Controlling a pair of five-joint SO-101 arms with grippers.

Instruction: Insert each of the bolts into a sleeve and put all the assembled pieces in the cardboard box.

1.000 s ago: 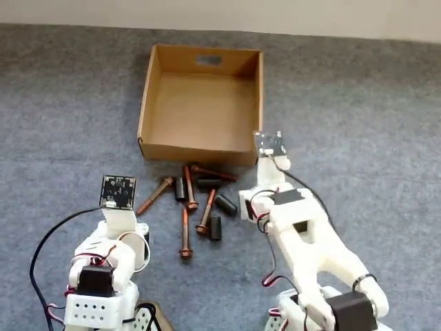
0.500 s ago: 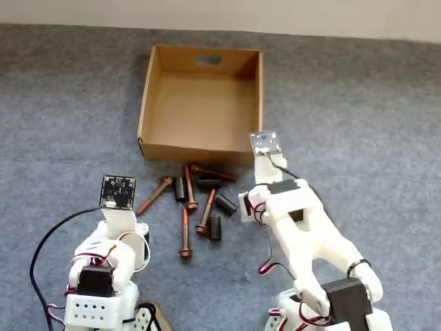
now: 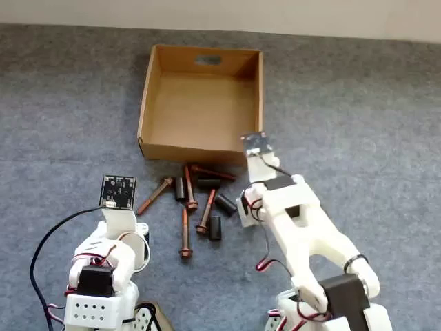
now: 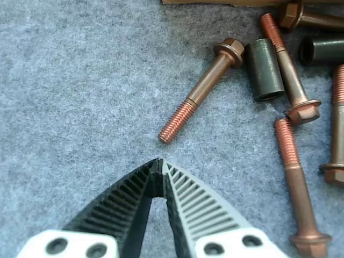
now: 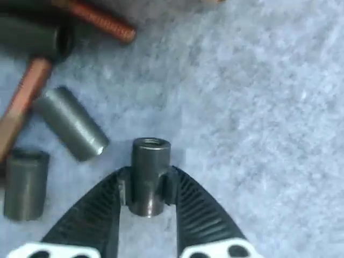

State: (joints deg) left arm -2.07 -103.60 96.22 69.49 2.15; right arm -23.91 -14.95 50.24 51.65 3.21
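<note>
Sleeve point(image 5: 150, 156) pinched in my right pincer point(image 5: 149, 177), which has only just closed on it, left pincer point(image 4: 159, 166) pressed together.

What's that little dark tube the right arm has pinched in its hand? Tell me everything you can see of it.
The sleeve is a short, dark grey cylinder that looks like metal, with a dull sheen. Its far end is open, showing a hollow bore. The two black ribbed fingers of the right hand clamp its lower half from either side, so it points straight out from the hand, over the grey carpet. Whether it touches the carpet cannot be told.
</note>
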